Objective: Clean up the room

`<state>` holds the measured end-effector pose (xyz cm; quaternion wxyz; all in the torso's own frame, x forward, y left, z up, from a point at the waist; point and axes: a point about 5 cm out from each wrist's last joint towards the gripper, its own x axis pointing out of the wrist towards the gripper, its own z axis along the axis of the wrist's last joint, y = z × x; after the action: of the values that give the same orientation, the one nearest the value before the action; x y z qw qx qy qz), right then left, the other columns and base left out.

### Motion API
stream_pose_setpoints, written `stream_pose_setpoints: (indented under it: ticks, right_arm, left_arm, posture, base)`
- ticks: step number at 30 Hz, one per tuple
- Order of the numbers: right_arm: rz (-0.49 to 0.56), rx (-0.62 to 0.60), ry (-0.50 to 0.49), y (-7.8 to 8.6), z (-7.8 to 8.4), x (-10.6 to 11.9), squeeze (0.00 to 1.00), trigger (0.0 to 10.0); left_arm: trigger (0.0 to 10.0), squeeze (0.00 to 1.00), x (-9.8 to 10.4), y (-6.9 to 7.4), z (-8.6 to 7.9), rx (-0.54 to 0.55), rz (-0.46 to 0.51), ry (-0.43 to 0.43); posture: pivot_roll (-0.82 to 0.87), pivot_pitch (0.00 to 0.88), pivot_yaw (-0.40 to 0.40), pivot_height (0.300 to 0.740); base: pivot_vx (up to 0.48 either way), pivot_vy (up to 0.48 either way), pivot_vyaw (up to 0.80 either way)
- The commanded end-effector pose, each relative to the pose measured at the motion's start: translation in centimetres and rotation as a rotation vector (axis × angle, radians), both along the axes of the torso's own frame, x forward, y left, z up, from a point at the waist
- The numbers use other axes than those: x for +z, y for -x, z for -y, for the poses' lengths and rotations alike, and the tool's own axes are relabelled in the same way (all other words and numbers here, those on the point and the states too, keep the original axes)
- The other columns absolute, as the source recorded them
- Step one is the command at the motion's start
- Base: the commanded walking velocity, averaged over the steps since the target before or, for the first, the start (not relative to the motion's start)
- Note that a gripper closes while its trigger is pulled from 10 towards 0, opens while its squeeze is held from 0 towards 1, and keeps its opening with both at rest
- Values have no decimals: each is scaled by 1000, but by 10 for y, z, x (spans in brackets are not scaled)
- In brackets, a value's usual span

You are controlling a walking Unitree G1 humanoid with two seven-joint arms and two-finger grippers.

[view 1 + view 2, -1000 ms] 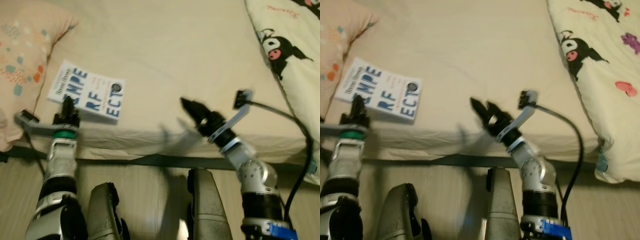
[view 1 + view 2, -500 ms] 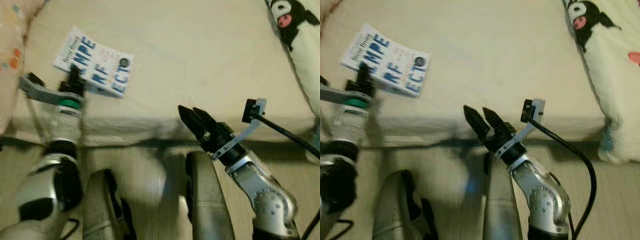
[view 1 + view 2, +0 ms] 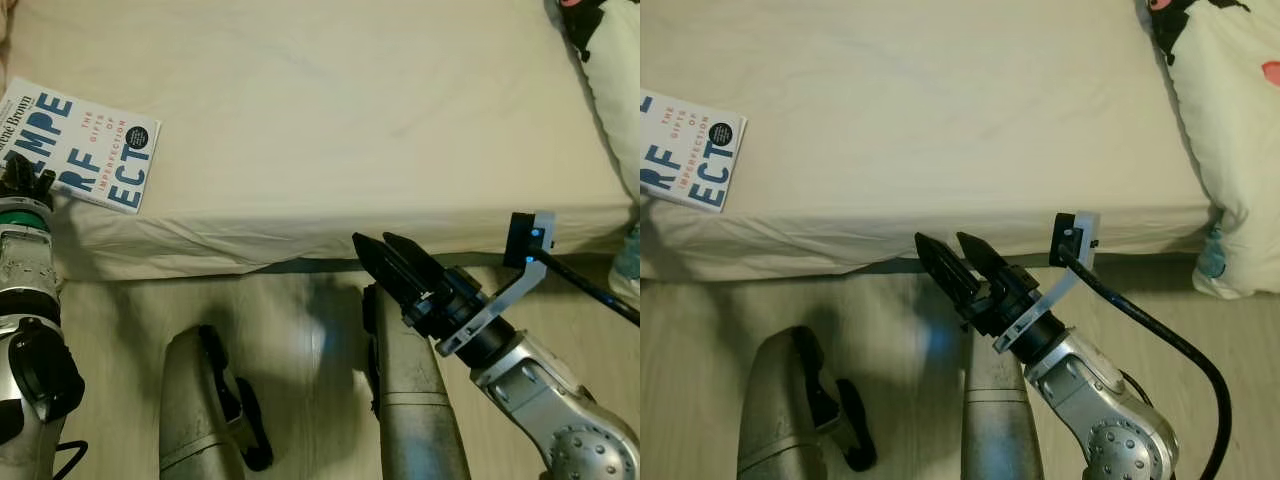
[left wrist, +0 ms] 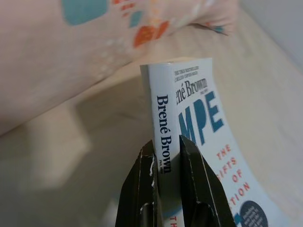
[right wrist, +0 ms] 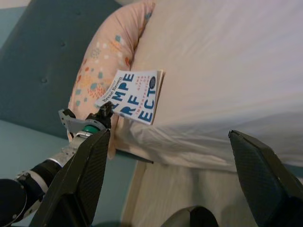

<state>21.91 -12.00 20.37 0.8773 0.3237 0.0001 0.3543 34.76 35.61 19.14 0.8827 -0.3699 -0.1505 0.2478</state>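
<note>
A white paperback book (image 3: 85,150) with blue letters lies on the cream mattress (image 3: 350,110) near its front left corner. My left gripper (image 3: 24,186) is at the book's near-left edge. In the left wrist view it (image 4: 165,153) is shut on the book's spine (image 4: 166,127). My right gripper (image 3: 388,256) hangs open over the floor just in front of the bed's edge, holding nothing. Its wide-apart fingers (image 5: 80,179) frame the book (image 5: 135,97) and the left gripper (image 5: 103,115) from a distance.
A peach patterned pillow (image 5: 106,61) lies beside the book against a blue headboard (image 5: 42,52). A cream blanket with cartoon prints (image 3: 1230,120) covers the bed's right end. My two legs (image 3: 210,410) stand on the pale wooden floor (image 3: 290,320).
The camera has tilted and shifted. My right gripper has dropped back from over the mattress to in front of the bed's edge. The left gripper has stayed at the book.
</note>
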Motion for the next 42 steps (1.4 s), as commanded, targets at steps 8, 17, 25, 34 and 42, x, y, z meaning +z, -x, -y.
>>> stream_pose_setpoints:
  ticks: [8,17,25,34,42]
  right_arm:
    - [-20,8,9,6,0,3,0,10000]
    - [-11,24,10,10,-4,11,0,10000]
    - [-6,9,8,6,-1,13,0,10000]
    - [-3,19,0,1,-4,12,0,10000]
    - [26,41,-25,-19,-12,9,0,10000]
  left_arm:
    - [10000,0,-64,3,33,33,-116,290]
    - [10000,0,-68,12,22,91,-127,300]
    - [10000,1000,-56,9,18,96,-117,235]
    - [10000,1000,-39,10,6,146,-80,181]
    - [10000,1000,-25,23,-16,267,-271,-149]
  posture:
    - [-403,566,61,560]
    - [-433,569,50,560]
    - [-416,561,66,560]
    - [-389,524,81,560]
    - [-330,411,113,560]
  base:
    - [0,0,0]
    - [0,0,0]
    - [0,0,0]
    - [0,0,0]
    - [0,0,0]
